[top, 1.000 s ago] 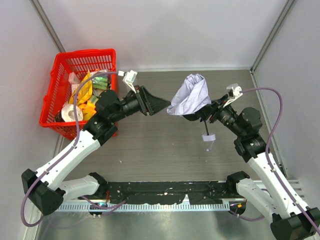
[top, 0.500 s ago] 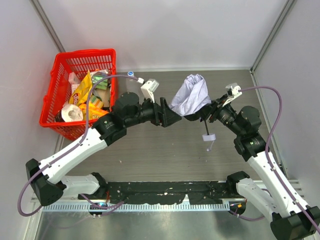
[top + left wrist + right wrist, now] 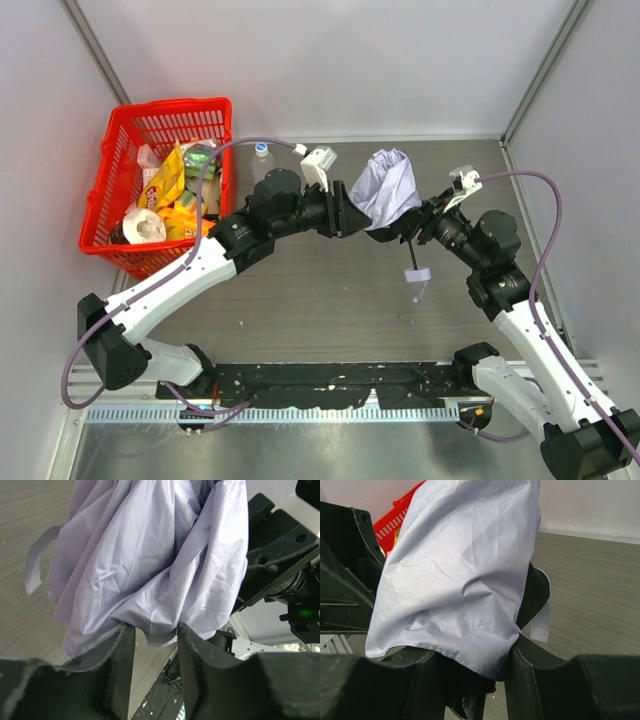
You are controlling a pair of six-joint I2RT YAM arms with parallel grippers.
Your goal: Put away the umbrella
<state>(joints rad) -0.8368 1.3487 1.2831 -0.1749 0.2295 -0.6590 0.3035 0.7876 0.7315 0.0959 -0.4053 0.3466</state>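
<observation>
The umbrella point(image 3: 388, 185) is a bunched pale lavender canopy held above the table, with its thin black shaft point(image 3: 411, 256) and light strap point(image 3: 418, 274) hanging below. My right gripper point(image 3: 405, 228) is shut on the umbrella's lower part; in the right wrist view the fabric point(image 3: 460, 570) fills the space between the fingers point(image 3: 530, 665). My left gripper point(image 3: 355, 214) is open at the canopy's left side. In the left wrist view the canopy's point(image 3: 150, 565) hem hangs between the fingertips point(image 3: 122, 645), with a gap showing between the jaws.
A red basket point(image 3: 118, 130) full of packets and a tape roll stands at the back left. A clear plastic bottle point(image 3: 262, 160) stands just right of it. Grey walls close the back and sides. The black rail point(image 3: 330, 380) runs along the near edge.
My left arm has swung right from beside the basket until its fingers reach the canopy's edge. The bottle behind it now shows. The right arm and umbrella have hardly moved.
</observation>
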